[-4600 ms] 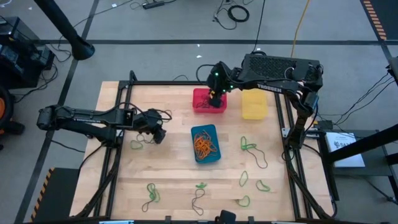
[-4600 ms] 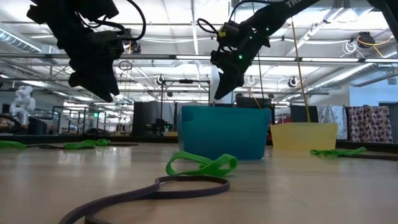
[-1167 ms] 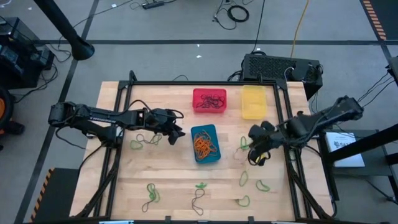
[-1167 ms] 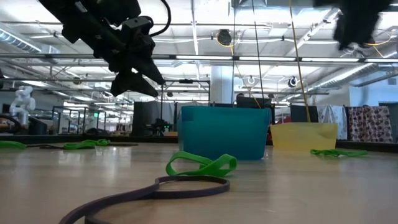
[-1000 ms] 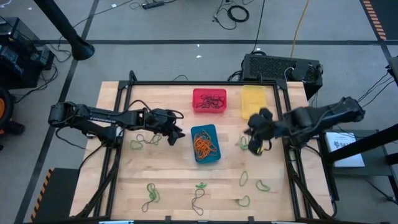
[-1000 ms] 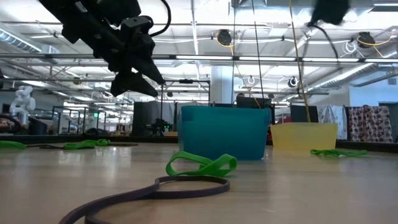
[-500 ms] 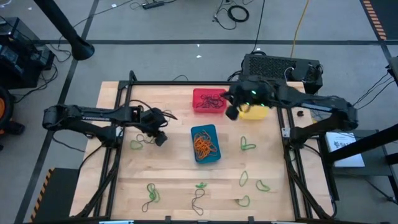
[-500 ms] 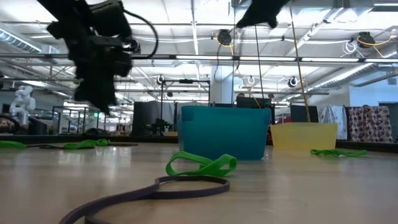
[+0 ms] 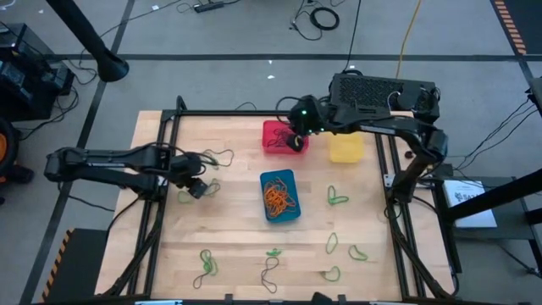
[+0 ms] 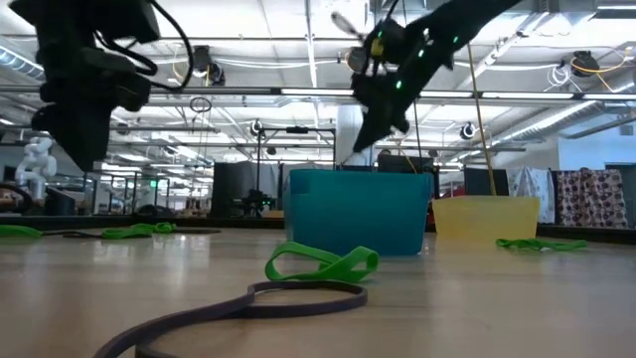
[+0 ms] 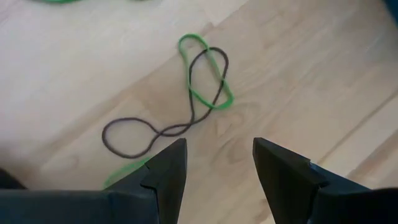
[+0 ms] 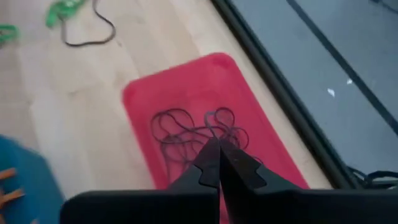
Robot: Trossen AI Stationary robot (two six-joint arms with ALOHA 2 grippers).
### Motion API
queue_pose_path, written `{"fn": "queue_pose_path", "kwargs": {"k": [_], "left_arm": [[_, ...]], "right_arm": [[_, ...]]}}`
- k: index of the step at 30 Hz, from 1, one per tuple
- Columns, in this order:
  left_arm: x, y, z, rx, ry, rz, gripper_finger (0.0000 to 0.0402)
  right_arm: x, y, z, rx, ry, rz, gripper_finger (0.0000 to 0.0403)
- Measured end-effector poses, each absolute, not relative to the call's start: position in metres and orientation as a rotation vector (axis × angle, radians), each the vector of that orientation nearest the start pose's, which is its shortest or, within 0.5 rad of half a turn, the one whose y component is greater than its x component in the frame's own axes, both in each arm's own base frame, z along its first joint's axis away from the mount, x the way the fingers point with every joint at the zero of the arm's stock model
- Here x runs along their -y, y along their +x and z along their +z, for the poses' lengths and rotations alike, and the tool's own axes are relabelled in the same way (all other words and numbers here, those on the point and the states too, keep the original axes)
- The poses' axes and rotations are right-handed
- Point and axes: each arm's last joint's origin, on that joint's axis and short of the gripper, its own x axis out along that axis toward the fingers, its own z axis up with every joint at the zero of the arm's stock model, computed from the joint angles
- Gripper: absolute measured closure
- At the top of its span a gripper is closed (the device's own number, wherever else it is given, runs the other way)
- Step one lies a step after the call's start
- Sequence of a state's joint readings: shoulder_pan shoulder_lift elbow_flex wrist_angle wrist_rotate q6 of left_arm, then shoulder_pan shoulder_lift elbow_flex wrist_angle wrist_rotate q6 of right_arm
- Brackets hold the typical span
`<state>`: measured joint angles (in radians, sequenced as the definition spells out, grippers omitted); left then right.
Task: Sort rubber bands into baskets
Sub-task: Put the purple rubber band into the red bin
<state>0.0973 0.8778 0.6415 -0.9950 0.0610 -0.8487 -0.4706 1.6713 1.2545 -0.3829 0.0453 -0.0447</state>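
Three baskets stand mid-table: red (image 9: 268, 129) with dark rubber bands (image 12: 186, 134) in it, yellow (image 9: 345, 151), and blue (image 9: 264, 182) with orange bands (image 9: 278, 198). My right gripper (image 9: 295, 141) hangs shut just over the red basket (image 12: 149, 93). My left gripper (image 9: 193, 188) is open above the table's left part, pointing steeply down. Just beyond its fingers (image 11: 217, 165) a green band and a dark band (image 11: 202, 78) lie entwined flat on the wood. It touches neither. My right gripper pinches a thin dark rubber band (image 12: 212, 127) between its two fingertips, slanting down from the table's right side. The strand hangs into the red basket and merges with the dark bands lying there. Where on the loop it is held cannot be told.
Loose green bands lie on the right (image 9: 337, 199) and along the near edge (image 9: 206, 263) (image 9: 332, 273) (image 9: 357, 252), two with dark bands (image 9: 271, 273). In the low view a green band (image 10: 323, 264) and a dark one (image 10: 248, 298) lie before the blue basket (image 10: 360, 211).
My right gripper has gone from the red basket to the green band on the table's right, shut there and swung back toward the far edge and the left, ending over the red basket. My left gripper has drawn back toward the left edge and tipped to point more steeply down, staying open.
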Motion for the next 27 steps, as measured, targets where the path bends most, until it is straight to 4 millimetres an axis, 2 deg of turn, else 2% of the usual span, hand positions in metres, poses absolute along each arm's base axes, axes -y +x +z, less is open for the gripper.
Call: {"fn": "queue_pose_path", "kwargs": {"k": [6,10,15,23,27], "left_arm": [[-0.007,0.132,0.222,-1.081,-0.859,0.566,0.021],[-0.005,0.132,0.222,-1.068,-0.849,0.573,0.021],[-0.003,0.133,0.222,-1.051,-0.841,0.597,0.021],[0.0,0.133,0.222,-1.054,-0.811,0.588,0.021],[0.003,0.133,0.222,-1.061,-0.784,0.577,0.021]], "right_arm": [[0.176,0.334,0.221,-0.844,0.207,-0.504,0.0403],[0.176,0.336,0.216,-0.855,0.224,-0.507,0.0399],[0.176,0.335,0.22,-0.83,0.268,-0.53,0.0376],[0.175,0.333,0.238,-0.731,0.307,-0.555,0.0311],[0.167,0.338,0.253,-0.614,0.403,-0.467,0.0288]]}}
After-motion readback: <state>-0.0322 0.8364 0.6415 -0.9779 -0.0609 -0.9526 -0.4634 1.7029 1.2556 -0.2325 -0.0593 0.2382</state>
